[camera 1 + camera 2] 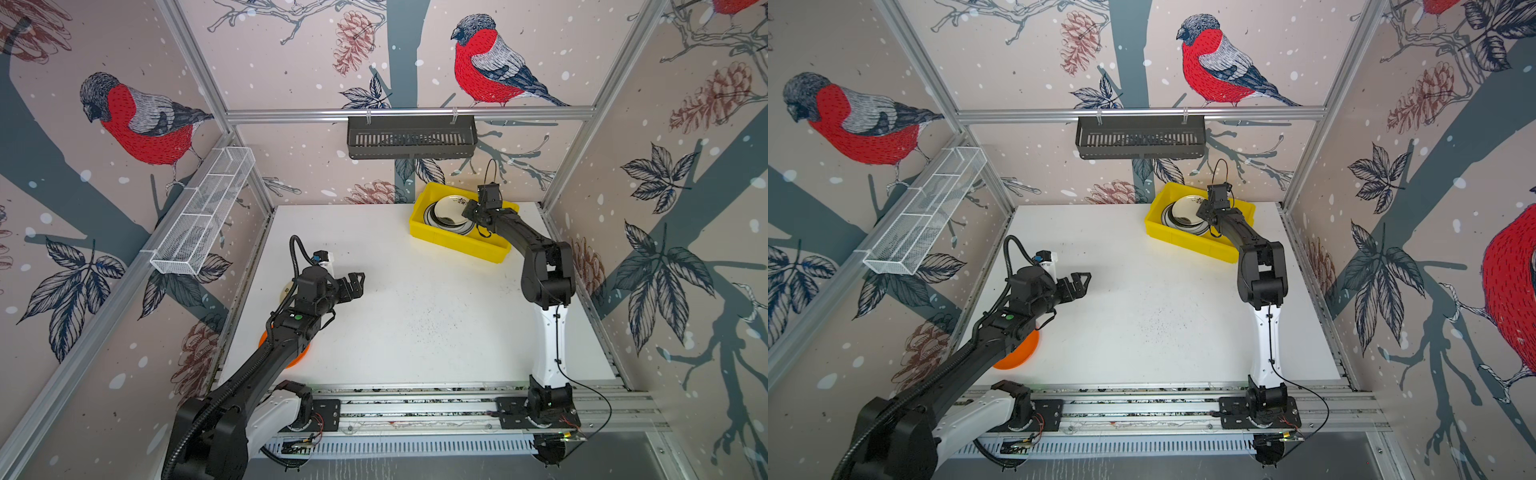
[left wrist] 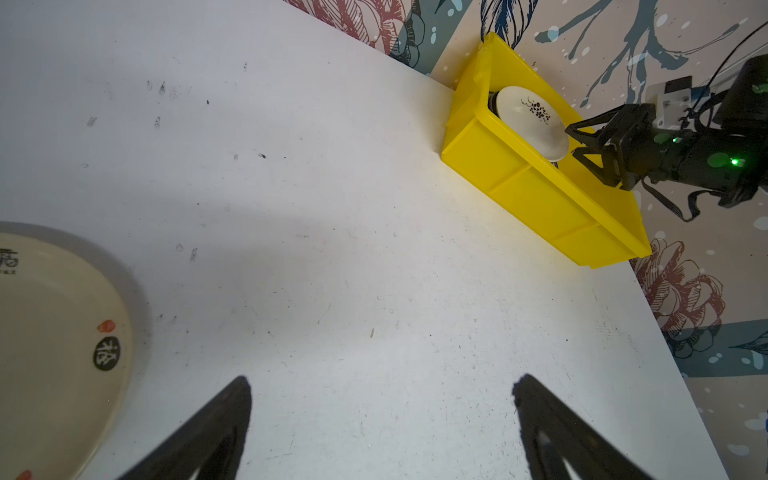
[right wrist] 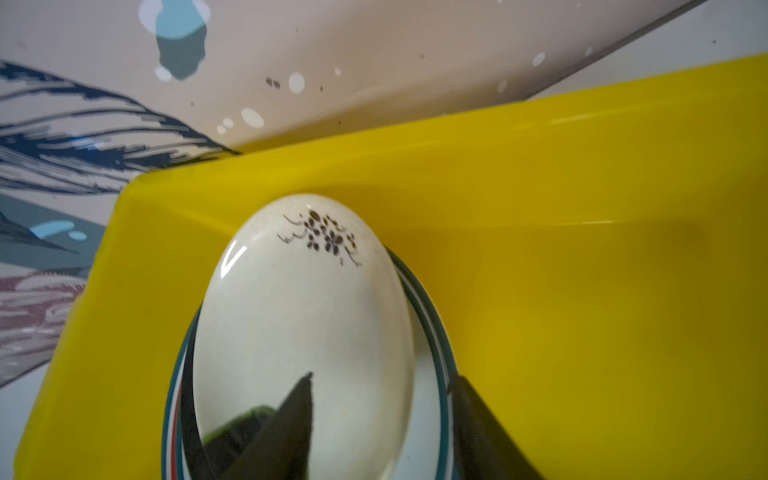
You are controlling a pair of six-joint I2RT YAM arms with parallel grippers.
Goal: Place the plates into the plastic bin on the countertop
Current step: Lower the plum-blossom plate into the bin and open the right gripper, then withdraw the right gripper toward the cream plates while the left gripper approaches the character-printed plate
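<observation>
**A:** First entry, the container?

**B:** We list the plastic bin (image 1: 457, 245): yellow, at the back of the counter (image 1: 415, 316), just right of centre, with its far corner against the back wall. In its left half is a stack of plates (image 1: 430, 220). Topmost is a flowered cream plate (image 3: 299, 311), lying off-centre on the teal-striped rims beneath.

**A:** Grippers?

**B:** The right gripper (image 3: 382, 380) is over the bin, fingers spread. One finger is above the flowered cream plate's edge and one is outside its rim. We cannot tell whether either touches. The left gripper (image 2: 382, 379) has its fingers spread wide with nothing between them, above bare counter left of the middle.

**A:** Plates outside the bin?

**B:** We count two. A lettered cream plate (image 2: 54, 353), with red and black characters, lies on the counter just left of the left gripper. An orange plate (image 1: 1017, 353) lies at the near left.

**A:** Obstructions?

**B:** In both top views the left arm crosses above both plates and covers most of each. The right arm's wrist hides part of the bin's right half.

**A:** Surroundings?

**B:** We note a black slotted shelf (image 1: 411, 137) on the back rail and a white wire-mesh basket (image 1: 203, 212) on the left rail.
</observation>
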